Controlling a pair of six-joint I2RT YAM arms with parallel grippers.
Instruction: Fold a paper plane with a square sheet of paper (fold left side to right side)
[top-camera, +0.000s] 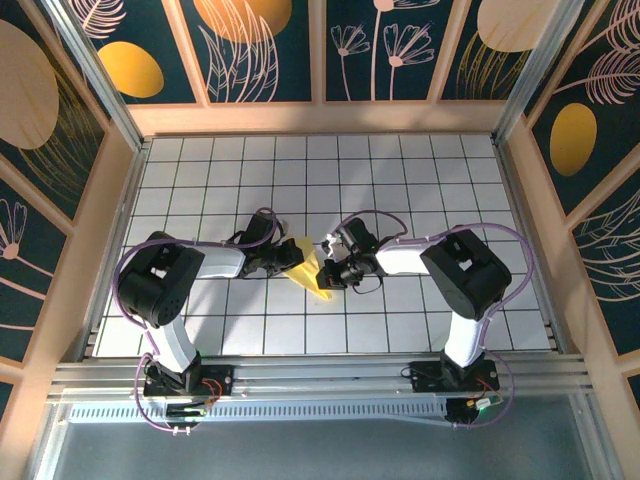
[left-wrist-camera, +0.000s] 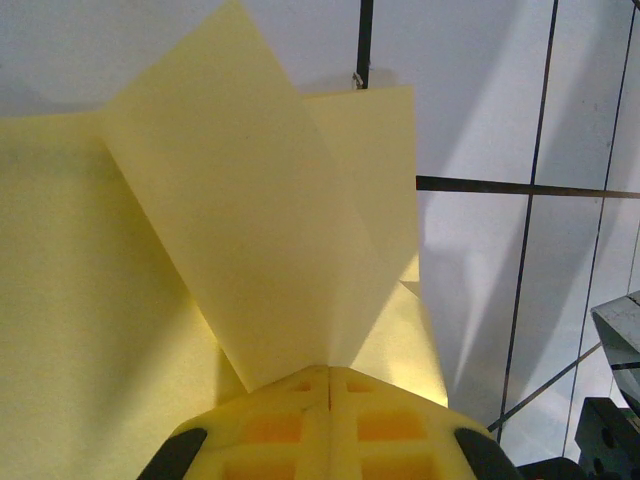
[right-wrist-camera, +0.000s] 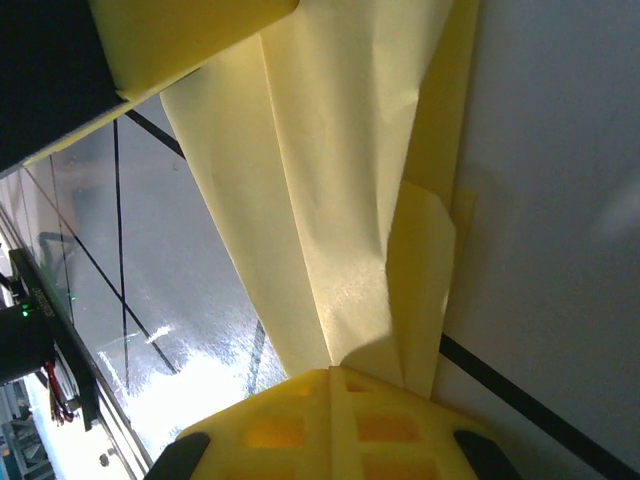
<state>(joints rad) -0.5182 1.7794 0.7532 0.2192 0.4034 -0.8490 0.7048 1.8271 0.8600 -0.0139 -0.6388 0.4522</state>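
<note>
Yellow-padded L claw (left-wrist-camera: 330, 375) and R claw (right-wrist-camera: 332, 375) both look clamped on part-folded square sheet of paper (top-camera: 312, 272), centre of surface (top-camera: 400, 180) btwn arms, flaps raised. Risk: opposing pulls tear thin sheet; uneven travel skews crease, or paper slips out.

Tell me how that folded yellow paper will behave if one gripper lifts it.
The folded yellow paper is probably floppy: it stands bent up where the left gripper pinches it. It likely weighs almost nothing, so it could slide on the smooth tiles. The wrinkles near the right gripper suggest it creases easily.
</note>
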